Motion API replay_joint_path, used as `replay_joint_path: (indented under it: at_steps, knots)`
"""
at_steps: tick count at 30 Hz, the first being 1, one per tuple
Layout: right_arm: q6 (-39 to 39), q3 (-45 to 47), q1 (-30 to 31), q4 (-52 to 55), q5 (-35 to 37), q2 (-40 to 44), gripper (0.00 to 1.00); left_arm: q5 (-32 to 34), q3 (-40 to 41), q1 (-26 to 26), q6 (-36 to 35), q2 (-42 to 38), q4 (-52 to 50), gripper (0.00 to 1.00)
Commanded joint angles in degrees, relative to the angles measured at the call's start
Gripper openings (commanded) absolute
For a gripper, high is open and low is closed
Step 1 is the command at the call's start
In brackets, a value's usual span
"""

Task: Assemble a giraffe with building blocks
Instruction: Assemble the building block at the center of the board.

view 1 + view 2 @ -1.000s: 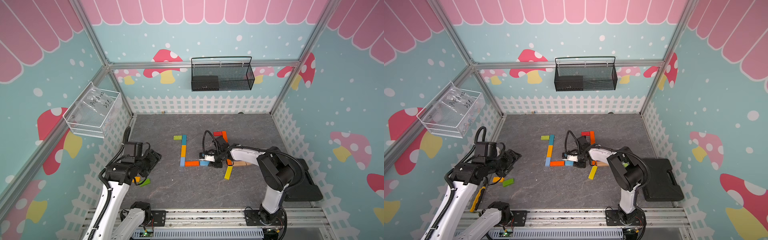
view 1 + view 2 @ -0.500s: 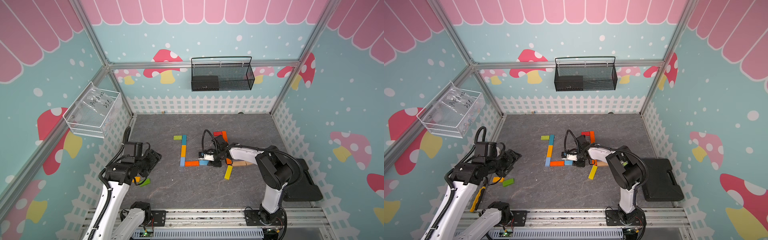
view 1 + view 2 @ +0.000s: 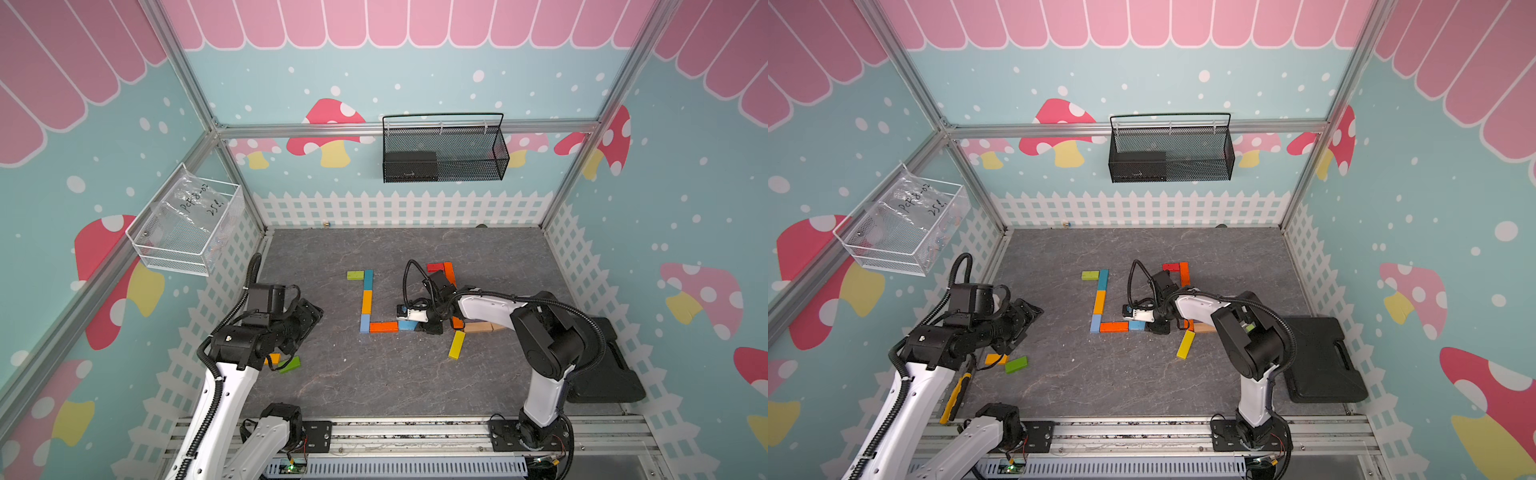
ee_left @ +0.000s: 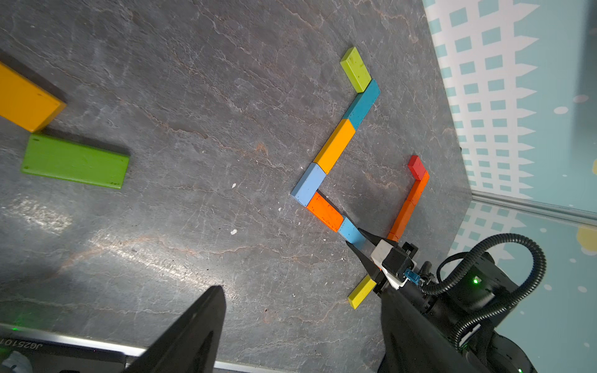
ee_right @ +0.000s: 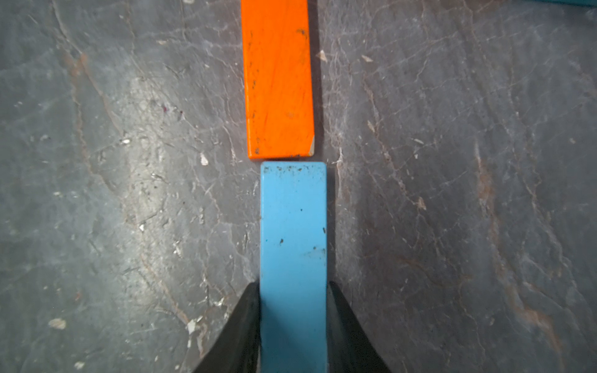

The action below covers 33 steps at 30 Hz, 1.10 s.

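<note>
Right claw (image 5: 292, 285) crept left in frame, seemingly still pinching light-blue block (image 3: 405, 326) butting orange block (image 3: 383, 327), mid-frame on worktop (image 3: 374, 386); left claw (image 3: 307, 318) released, unmoved; roughly thirteen building blocks (image 3: 456, 344), two claws.

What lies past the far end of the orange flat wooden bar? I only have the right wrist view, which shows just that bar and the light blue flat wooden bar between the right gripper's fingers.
Observer: The orange flat wooden bar butts against a pale blue wooden bar. From there a yellow-orange bar and a teal bar run toward the white picket fence, and a lime green bar sticks out left at the far end.
Operator: And behind the bar I'm gripping?
Observer: Behind the light blue flat wooden bar, a yellow wooden bar lies slanted, next to plain tan bars.
</note>
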State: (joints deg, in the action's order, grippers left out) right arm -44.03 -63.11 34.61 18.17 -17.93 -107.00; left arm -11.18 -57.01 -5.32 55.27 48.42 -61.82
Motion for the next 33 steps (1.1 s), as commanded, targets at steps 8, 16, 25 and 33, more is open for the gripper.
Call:
replay_joint_path:
  at_steps: [8,16,25,33]
  knots:
    - [-1.7,-0.2,1.0,4.4,1.8,-3.3,0.37,0.3,-0.2,0.2,-0.6,-0.6,0.2,0.79]
    - [-1.2,-1.3,1.1,5.4,2.6,-3.7,0.39,0.5,-0.2,0.2,-0.6,-0.8,0.0,0.79]
    - [-1.3,-1.4,1.1,5.9,2.8,-2.7,0.52,0.5,-0.1,0.2,-0.7,-0.8,-0.1,0.79]
    - [-1.1,-1.4,1.1,5.9,1.9,0.6,0.62,0.6,-0.2,0.2,-0.7,-0.8,-0.2,0.79]
